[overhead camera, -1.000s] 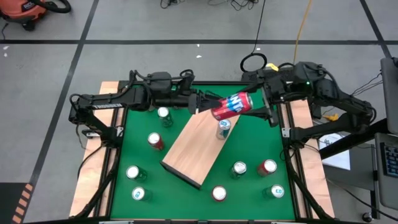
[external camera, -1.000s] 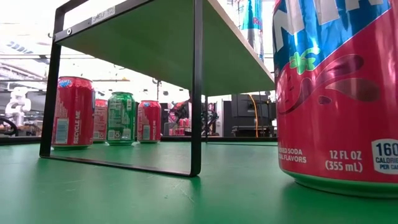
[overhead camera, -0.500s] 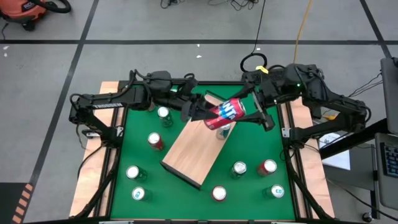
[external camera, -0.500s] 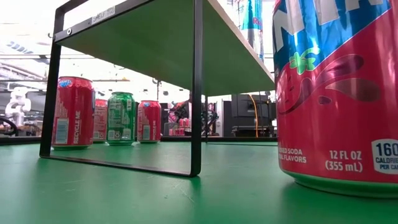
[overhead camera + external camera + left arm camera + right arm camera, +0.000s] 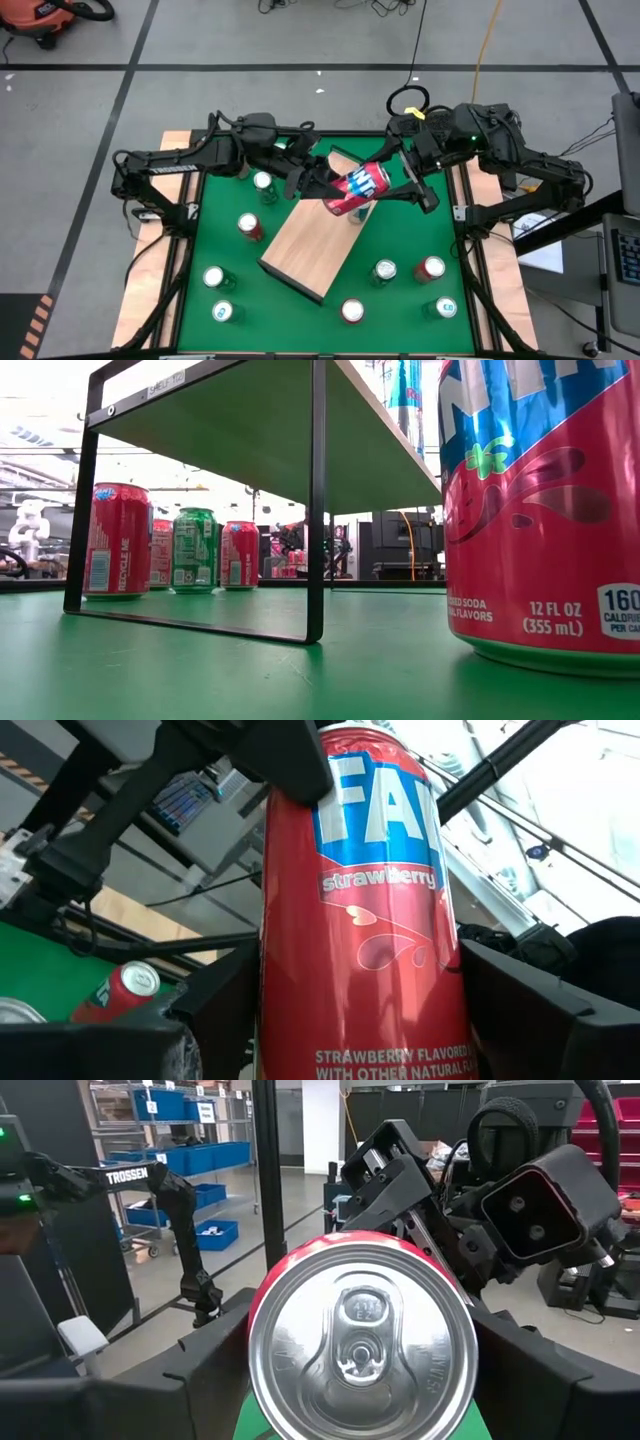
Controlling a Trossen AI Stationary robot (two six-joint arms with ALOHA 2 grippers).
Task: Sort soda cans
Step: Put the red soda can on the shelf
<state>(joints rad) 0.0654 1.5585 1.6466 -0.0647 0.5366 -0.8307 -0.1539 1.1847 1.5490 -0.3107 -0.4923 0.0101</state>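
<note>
In the high view, both the left gripper (image 5: 312, 180) and the right gripper (image 5: 400, 183) pinch one red can (image 5: 356, 189), held on its side in the air at upper centre over the wooden board (image 5: 315, 237); the other cans (image 5: 217, 279) stand scattered across the green mat (image 5: 400, 305), except one on the board, so I judge sorting barely begun. In the low view, a large red can (image 5: 545, 510) fills the right edge, and four cans (image 5: 195, 550) stand beyond the board's black frame (image 5: 317, 500) at left.

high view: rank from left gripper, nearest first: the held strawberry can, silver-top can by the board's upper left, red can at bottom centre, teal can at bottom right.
From the left gripper:
1. Strawberry can, between both grippers, above the wooden board.
2. Silver-top can, just left of the board's upper end.
3. Red can, near edge, centre.
4. Teal can, near right corner.
</note>
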